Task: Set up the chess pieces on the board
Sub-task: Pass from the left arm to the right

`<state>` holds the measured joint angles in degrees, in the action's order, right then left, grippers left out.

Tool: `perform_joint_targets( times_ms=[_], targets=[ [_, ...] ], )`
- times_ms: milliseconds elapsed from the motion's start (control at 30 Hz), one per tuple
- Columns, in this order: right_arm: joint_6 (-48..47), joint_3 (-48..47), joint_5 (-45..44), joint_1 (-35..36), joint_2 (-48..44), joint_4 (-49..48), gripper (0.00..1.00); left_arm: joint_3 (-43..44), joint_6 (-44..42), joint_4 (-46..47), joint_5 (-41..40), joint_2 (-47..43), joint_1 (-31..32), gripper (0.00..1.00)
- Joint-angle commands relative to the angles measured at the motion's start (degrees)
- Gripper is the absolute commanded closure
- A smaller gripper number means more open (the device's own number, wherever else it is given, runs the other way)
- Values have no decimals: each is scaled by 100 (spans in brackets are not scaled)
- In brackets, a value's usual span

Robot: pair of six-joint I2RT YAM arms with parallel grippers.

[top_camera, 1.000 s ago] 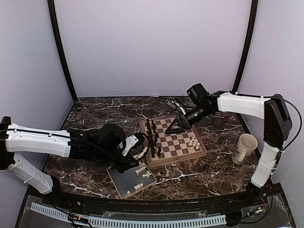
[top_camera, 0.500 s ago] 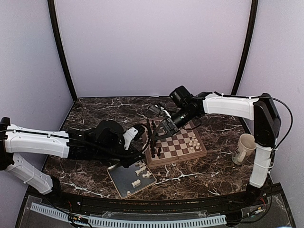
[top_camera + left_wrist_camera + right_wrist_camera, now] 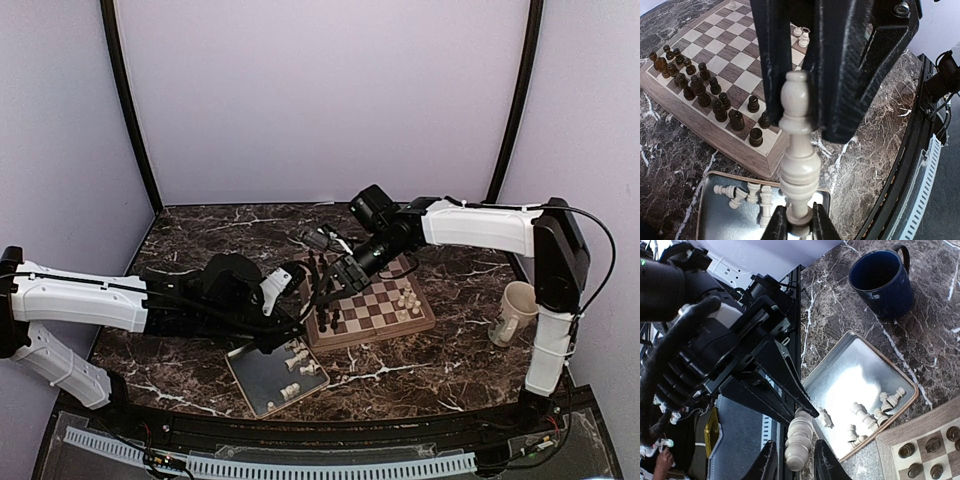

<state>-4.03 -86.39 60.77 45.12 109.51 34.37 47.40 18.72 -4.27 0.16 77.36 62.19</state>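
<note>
Over dark marble tabletop (image 3: pixel 200 235) beside checkered wooden chessboard (image 3: pixel 380 300), left gripper (image 3: pixel 793 227) clamps 1 cream-white chess piece (image 3: pixel 797 165); right gripper (image 3: pixel 795 447) flanks its head, grip unclear.

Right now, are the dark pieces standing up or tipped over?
Standing up: the dark pieces sit upright on the board.

Open across the middle squares of the board (image 3: pixel 380 335). Walled at 9 o'clock by dark pieces (image 3: pixel 322 290), hemmed at 3 o'clock by a few cream pieces (image 3: pixel 408 300). Blocked near 8 o'clock by the left gripper (image 3: pixel 800 225) and right gripper (image 3: pixel 795 460) meeting around one cream piece (image 3: pixel 799 165). Barred at 7 o'clock by the tray (image 3: pixel 262 378).
</note>
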Motion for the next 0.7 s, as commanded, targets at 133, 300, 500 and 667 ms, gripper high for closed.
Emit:
perform_joint_targets(
  times_ms=[133,300,500,667],
  targets=[
    [-122,-107,-147,100,-93,-84,89,-71,42,147,26,50,-23,99],
    [-227,-119,-397,40,-276,-80,92,-86,37,115,2,68,-23,99],
    [-457,-134,-807,-461,-512,76,93,-90,45,62,-21,94,-33,99],
    [-720,-56,-1976,-1155,-787,58,93,-99,45,89,10,112,-32,99]
  ],
)
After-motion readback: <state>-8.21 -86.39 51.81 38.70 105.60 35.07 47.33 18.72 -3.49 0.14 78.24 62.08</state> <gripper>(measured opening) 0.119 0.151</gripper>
